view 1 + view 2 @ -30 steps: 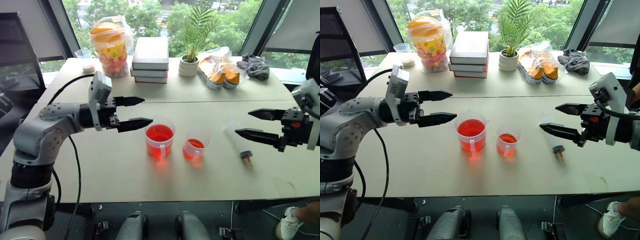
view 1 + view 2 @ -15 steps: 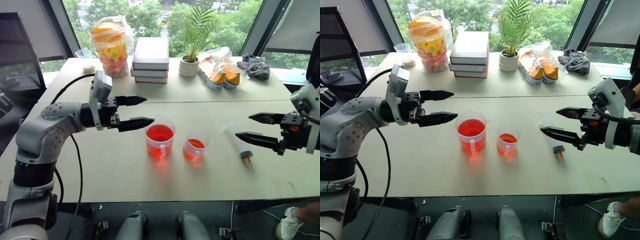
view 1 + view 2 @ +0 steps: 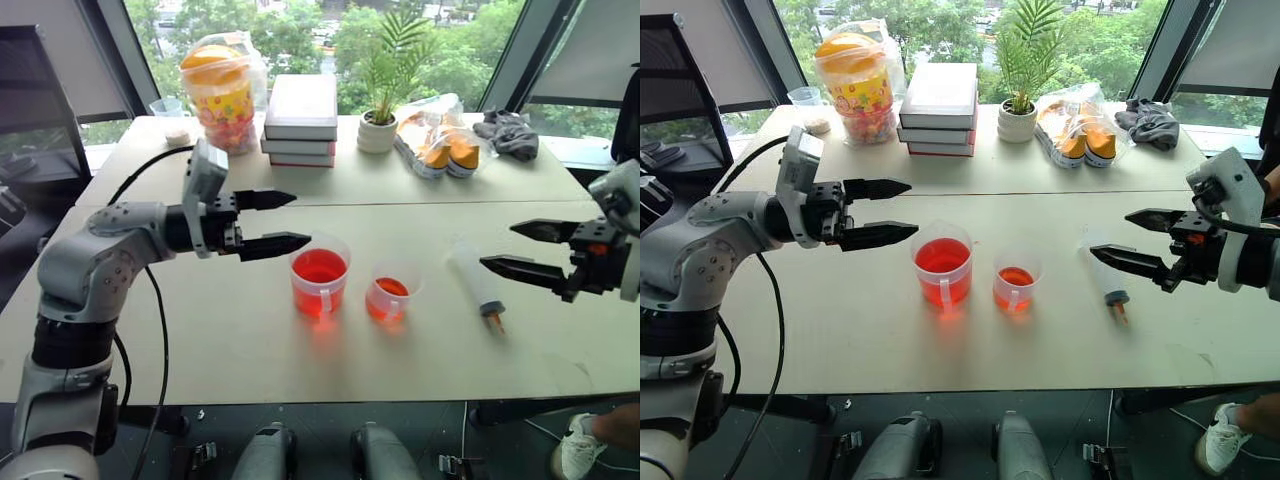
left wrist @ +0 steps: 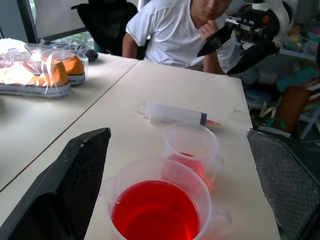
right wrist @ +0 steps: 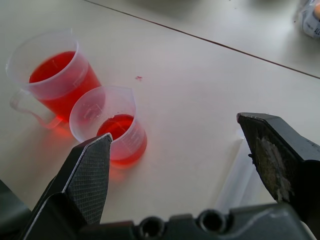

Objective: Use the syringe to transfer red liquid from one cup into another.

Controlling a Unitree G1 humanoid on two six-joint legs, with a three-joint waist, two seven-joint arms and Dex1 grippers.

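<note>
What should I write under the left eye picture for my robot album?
Both open grippers, left gripper and right gripper, hover above two cups of red liquid and a syringe.

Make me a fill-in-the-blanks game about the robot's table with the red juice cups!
1. The liquid in the bigger cup and the smaller cup is ____.
2. The syringe lies on the ____, with no gripper touching it.
3. The left gripper and the right gripper both have their fingers ____.
4. Of the two cups, the one nearer the syringe is the ____ one.

Missing words: red; table; open; smaller
</note>
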